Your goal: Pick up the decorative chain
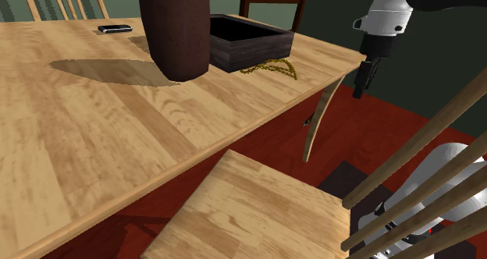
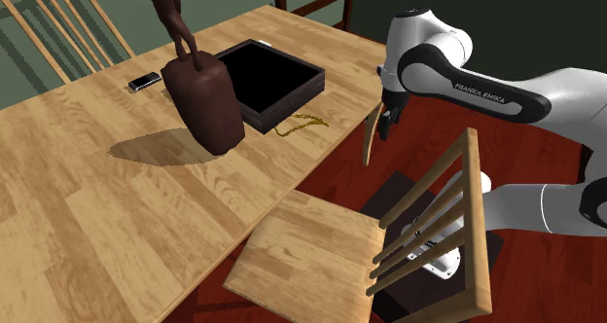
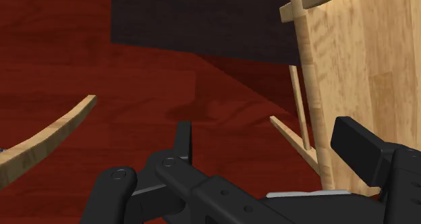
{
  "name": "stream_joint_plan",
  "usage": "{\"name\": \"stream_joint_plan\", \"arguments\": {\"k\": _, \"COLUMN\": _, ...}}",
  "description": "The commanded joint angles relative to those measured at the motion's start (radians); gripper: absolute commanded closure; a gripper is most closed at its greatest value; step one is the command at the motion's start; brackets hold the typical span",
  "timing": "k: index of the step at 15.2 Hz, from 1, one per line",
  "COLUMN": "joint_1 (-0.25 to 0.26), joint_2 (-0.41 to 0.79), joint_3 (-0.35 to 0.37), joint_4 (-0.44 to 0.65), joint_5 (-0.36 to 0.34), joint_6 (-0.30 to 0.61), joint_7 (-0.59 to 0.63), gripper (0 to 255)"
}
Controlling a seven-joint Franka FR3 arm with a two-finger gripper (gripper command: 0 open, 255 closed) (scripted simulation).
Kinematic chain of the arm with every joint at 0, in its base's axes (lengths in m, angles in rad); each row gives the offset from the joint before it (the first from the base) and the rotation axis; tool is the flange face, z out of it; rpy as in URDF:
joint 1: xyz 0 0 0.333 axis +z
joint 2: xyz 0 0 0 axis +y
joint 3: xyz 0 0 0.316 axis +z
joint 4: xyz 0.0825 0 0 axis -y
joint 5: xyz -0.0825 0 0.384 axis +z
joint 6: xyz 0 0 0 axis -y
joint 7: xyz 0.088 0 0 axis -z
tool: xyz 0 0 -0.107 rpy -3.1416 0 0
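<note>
While the gripper (image 1: 363, 76) hangs off the edge of the table (image 1: 117, 125), over the red floor (image 3: 135, 74), we judge the task as hardly begun. Its two fingers stand wide apart and nothing is between them.

The chain (image 1: 269, 67), of gold colour, lies flat on the table, well apart from the gripper and across the table's edge from it. It is against the wall of a dark box (image 1: 257, 51) on the side nearer the gripper; we cannot tell whether the two touch. Farther from the gripper than the box stands a tall brown object (image 1: 175, 31).

We think every step is left to do. The gripper must come over the table, go down onto the chain, shut on it and lift it. The box wall so near the chain could hinder one finger, so we would come down with care.
</note>
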Motion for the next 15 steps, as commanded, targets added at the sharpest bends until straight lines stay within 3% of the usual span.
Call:
{"name": "stream_joint_plan", "arguments": {"k": 1, "joint_1": 0.000, "joint_2": 0.000, "joint_3": 0.000, "joint_4": 0.000, "joint_5": 0.000, "joint_6": 0.000, "joint_7": 0.000, "gripper": 0}}
{"name": "stream_joint_plan", "arguments": {"k": 15, "joint_1": 0.094, "joint_2": 0.482, "joint_3": 0.079, "joint_4": 0.477, "joint_5": 0.072, "joint_6": 0.042, "joint_7": -0.035, "gripper": 0}}
